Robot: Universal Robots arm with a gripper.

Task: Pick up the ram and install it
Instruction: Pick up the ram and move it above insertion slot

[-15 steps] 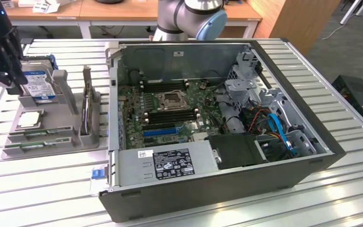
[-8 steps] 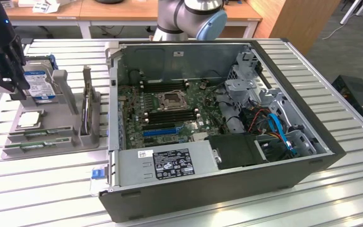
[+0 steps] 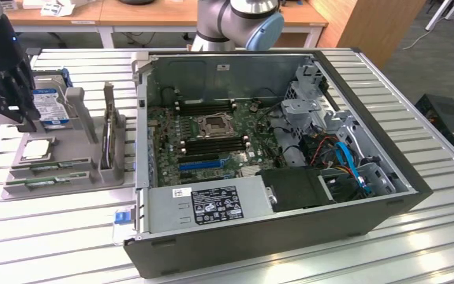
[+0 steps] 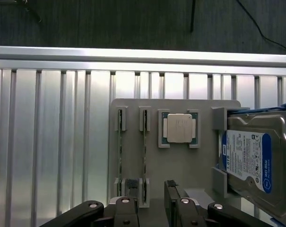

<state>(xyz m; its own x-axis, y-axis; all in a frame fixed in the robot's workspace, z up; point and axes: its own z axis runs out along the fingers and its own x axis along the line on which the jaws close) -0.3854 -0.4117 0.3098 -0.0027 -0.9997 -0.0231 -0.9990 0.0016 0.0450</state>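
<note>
Hovering above the gray parts tray, the gripper is partly open and empty, jaws either side of the line of the ram stick. The stick stands on edge in slotted brackets, probably to leave both faces free for gripping.

Desk: silver slatted aluminium top, slats running left-right across the exterior view, w/ glare lower right. Two things sit directly on it. Grey parts tray lies flat on the slats at left-centre of the exterior view, just beside the PC case. The case is black, on its side w/ open side up, taking up centre to right. Wrist view: tray lies square to the slats, bare slats beside it.
</note>
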